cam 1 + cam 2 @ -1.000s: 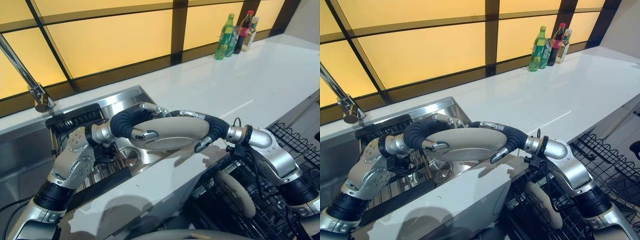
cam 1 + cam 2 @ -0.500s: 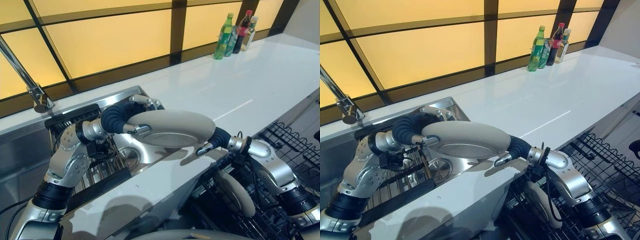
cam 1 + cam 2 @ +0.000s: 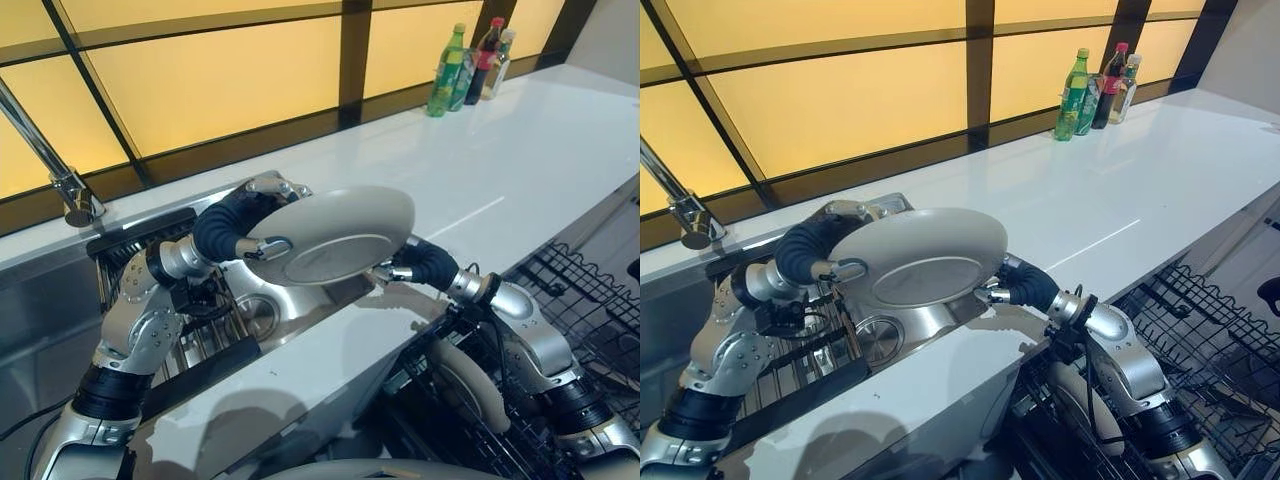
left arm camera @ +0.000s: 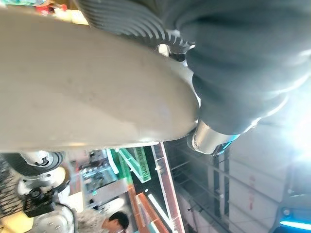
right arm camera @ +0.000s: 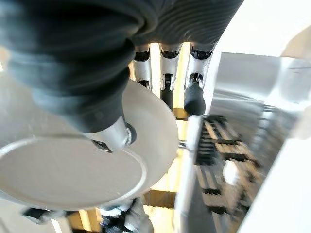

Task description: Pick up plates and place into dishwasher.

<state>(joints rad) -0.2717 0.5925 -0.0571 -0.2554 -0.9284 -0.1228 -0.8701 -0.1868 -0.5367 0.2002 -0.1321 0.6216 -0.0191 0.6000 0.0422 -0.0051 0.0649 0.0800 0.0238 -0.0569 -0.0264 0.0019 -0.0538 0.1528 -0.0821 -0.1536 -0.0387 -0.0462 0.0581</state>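
Plate (image 3: 335, 234) tilted, underside facing camera | left hand (image 3: 262, 246) gripping rim | right hand (image 3: 385, 271) just off rim

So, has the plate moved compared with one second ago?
Yes. The plate, held by the left hand alone, has risen and tipped up, now overlapping the sink's back edge.

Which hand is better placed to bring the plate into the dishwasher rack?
Probably the right hand: it is beside the plate on the side nearest the dishwasher rack.
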